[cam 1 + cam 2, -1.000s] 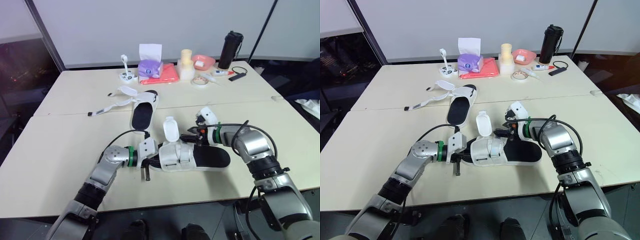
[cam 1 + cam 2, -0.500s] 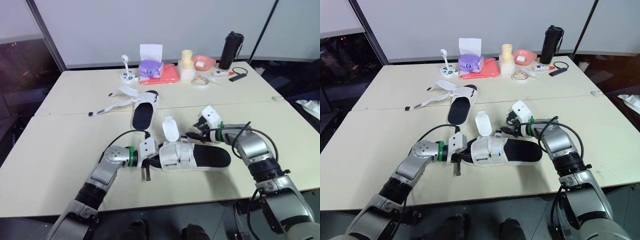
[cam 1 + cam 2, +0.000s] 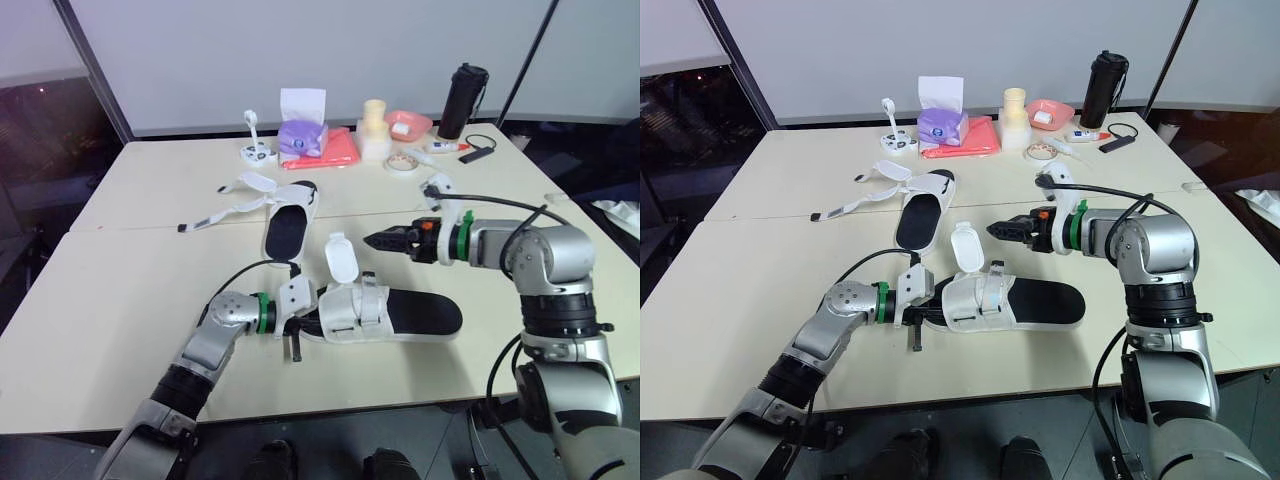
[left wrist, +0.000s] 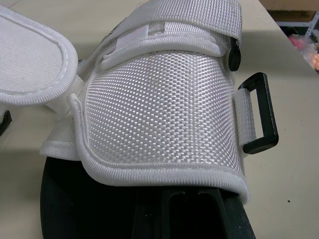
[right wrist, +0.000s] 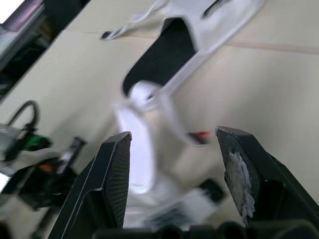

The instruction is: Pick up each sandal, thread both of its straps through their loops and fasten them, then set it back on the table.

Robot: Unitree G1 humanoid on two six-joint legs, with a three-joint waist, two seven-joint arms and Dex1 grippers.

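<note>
**Pale table, one sandal half strapped, right arm lifted off**

Your table [image 3: 120, 330] carries the near sandal [image 3: 420, 314] flat on its sole close to the front edge. Its toe points at the left gripper [image 3: 296, 322], which sits low at that end. That placement looks meant to pin the sandal so it will not slide while the other arm works. Whether the left gripper is actually clamped on the sole, you cannot tell.

From the left wrist view, the white woven upper [image 4: 159, 109] wraps over the black footbed. A black loop [image 4: 259, 113] hangs off its side, and no strap can be seen passing through it. One loose strap [image 3: 342, 258] stands up from the far side of the upper, so I judge at least one fastening is not yet done.

Just beyond the sandal, the right gripper [image 3: 374, 240] hangs in the air with its fingers [image 5: 115, 164] spread wide and nothing between them. It points past the standing strap towards the far sandal, which is probably your next reach.

Further out lies the second sandal [image 3: 288, 225], with its straps [image 3: 225, 208] splayed across the table, unfastened.

At the far edge, well apart from the work, sit a purple tissue box [image 3: 301, 135], a pink bowl [image 3: 407, 124] and a black bottle [image 3: 462, 100].
</note>
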